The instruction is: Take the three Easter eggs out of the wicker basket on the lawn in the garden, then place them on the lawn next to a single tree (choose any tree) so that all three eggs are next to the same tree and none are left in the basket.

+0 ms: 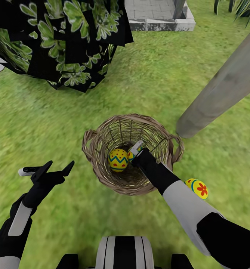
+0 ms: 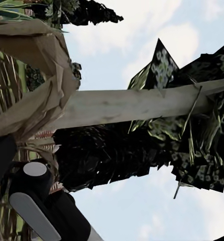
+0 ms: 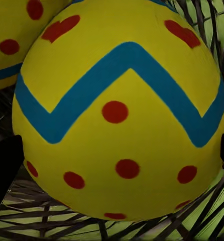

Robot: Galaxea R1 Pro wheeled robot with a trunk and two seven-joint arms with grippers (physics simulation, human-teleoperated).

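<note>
Nearest, left gripper (image 1: 58,167) hovering over the lawn (image 1: 46,123) with fingers spread wide apart, empty, well left of the basket (image 1: 98,144). Right arm reaching down into the basket, right gripper (image 1: 136,149) deep inside beside an egg; jaw state impossible to tell from the head view, dark finger tips at either side of the big egg (image 3: 119,108) in the right wrist view, contact unclear. Second egg (image 3: 14,40) touching it behind. In the head view, one zigzag egg (image 1: 118,159) on the basket floor, another partly hidden (image 1: 131,155) at the gripper. Third egg with red flower (image 1: 198,188) lying on the grass right of the basket, near the tree trunk (image 1: 222,93). Farther off, a dark leafy bush (image 1: 61,41) and grey stone paving (image 1: 154,15).
</note>
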